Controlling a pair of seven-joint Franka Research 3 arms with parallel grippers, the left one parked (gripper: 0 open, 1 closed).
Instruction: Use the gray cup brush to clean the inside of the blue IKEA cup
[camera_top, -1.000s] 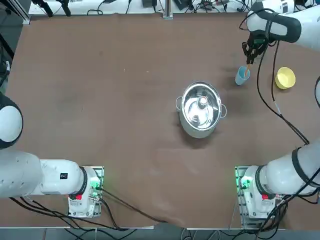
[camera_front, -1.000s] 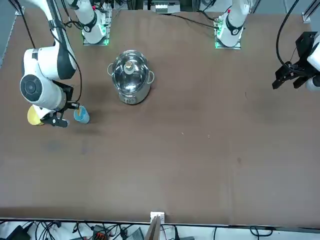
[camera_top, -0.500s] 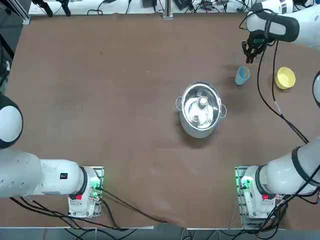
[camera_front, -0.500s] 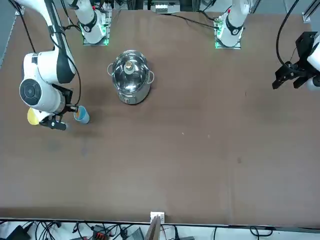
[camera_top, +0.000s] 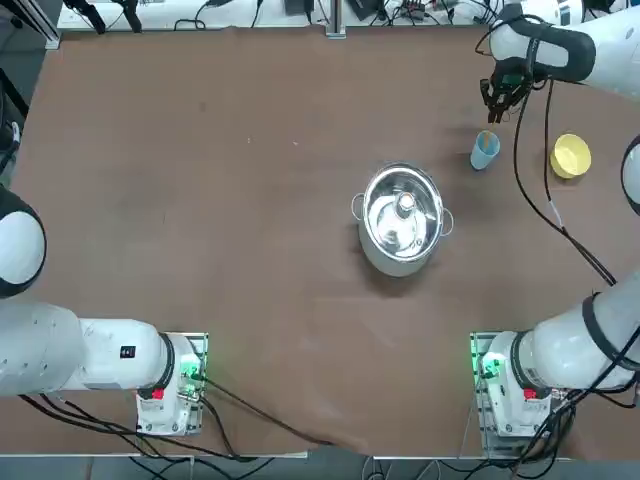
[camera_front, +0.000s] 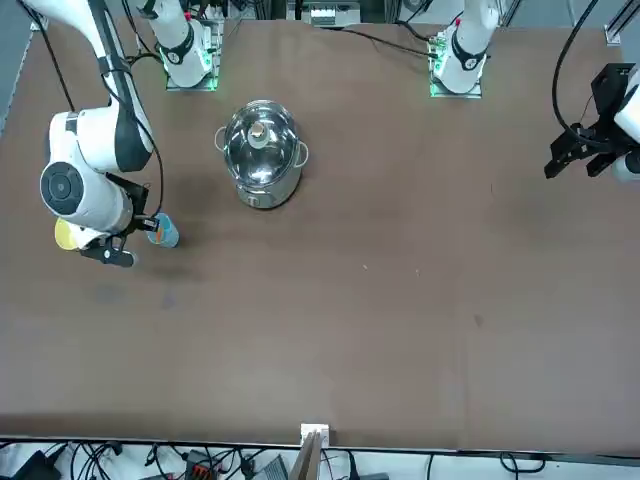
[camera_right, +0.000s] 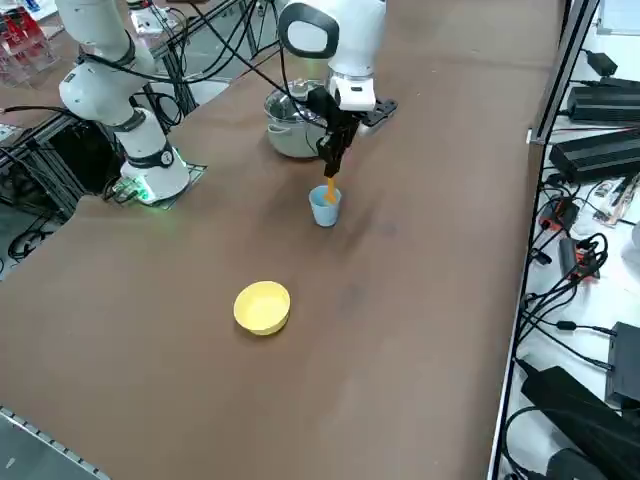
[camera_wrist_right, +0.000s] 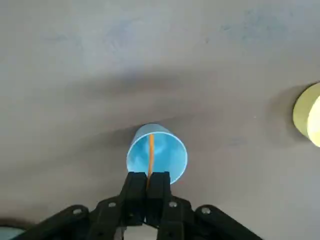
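The right gripper (camera_wrist_right: 148, 181) is hanging just above the blue cup (camera_wrist_right: 157, 153), its two fingers drawn together and pinching the orange handle of the brush (camera_wrist_right: 151, 154). The brush is pointing down from the fingertips, its handle reaching through the mouth of the blue cup and into it. The head of the brush is lying hidden, so its colour and exact spot inside the blue cup cannot be told. The blue cup is standing on the brown table (camera_right: 420, 250), mouth up, with no finger reaching down inside it. The yellow cup (camera_right: 262, 308) is standing near the blue cup, apart from it, on the side away from the pot. The steel pot (camera_top: 402, 219) is sitting with its glass lid (camera_top: 403, 212) on, to the left of the blue cup in the top view and well apart from it.
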